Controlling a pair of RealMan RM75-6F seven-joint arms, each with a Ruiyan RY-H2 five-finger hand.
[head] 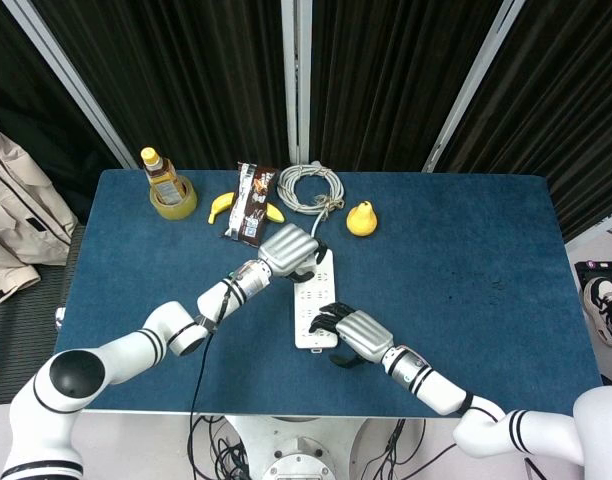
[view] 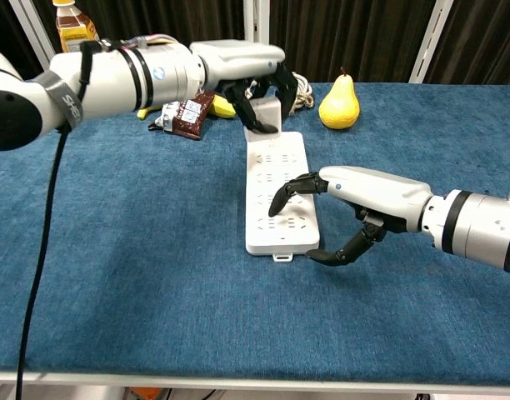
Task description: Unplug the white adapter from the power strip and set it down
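Note:
The white power strip (head: 314,300) (view: 276,192) lies lengthwise in the middle of the blue table. My left hand (head: 289,247) (view: 255,79) grips the white adapter (view: 267,114) from above at the strip's far end. The adapter's lower edge is level with or just above that end. My right hand (head: 351,330) (view: 347,208) rests on the strip's near end, fingertips pressing on its top and the thumb curled by its near right corner. In the head view the left hand hides the adapter.
A coiled white cable (head: 309,187) lies behind the strip. A yellow pear (head: 361,218) (view: 338,102) stands to the back right. A snack packet (head: 250,205) (view: 184,115), a banana (head: 221,207) and a bottle (head: 161,178) inside a tape roll are at the back left.

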